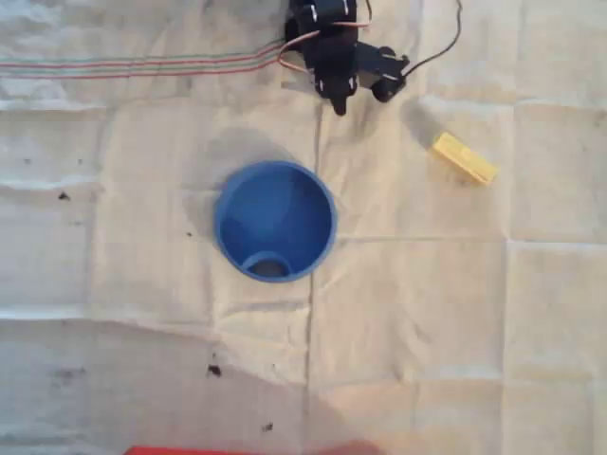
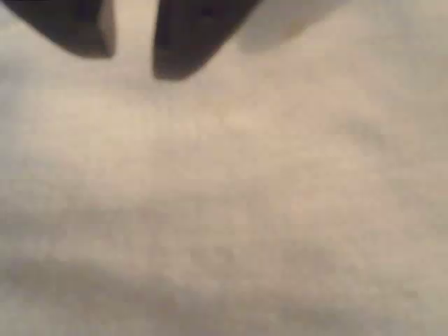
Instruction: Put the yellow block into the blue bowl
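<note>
The yellow block (image 1: 465,157) lies flat on the cloth at the right of the overhead view, tilted diagonally. The blue bowl (image 1: 275,220) stands upright near the middle, with nothing inside it. My black gripper (image 1: 338,97) hangs at the top centre, above and right of the bowl and well left of the block, touching neither. In the wrist view my gripper (image 2: 133,61) shows two dark fingers (image 2: 185,38) at the top edge. A narrow strip of bare cloth shows between them, so it is slightly open and holds nothing.
A creased white cloth (image 1: 427,313) covers the table, with red stripes (image 1: 142,66) at the top left. Cables (image 1: 446,43) run from the arm at the top. A red edge (image 1: 190,450) shows at the bottom. A few dark specks (image 1: 214,370) dot the cloth.
</note>
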Robot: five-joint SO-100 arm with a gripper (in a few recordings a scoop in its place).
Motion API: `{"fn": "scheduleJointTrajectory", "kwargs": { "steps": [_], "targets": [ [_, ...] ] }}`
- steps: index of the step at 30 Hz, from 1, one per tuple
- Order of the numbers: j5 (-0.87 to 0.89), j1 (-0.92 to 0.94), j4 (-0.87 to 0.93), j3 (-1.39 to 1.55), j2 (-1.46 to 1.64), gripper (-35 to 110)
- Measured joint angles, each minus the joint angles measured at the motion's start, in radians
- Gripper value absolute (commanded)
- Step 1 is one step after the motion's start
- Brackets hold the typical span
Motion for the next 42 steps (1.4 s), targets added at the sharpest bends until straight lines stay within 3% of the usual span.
{"fn": "scheduleJointTrajectory", "kwargs": {
  "steps": [42],
  "targets": [
    [0.0, 0.0, 0.0, -0.026, 0.0, 0]
  ]
}}
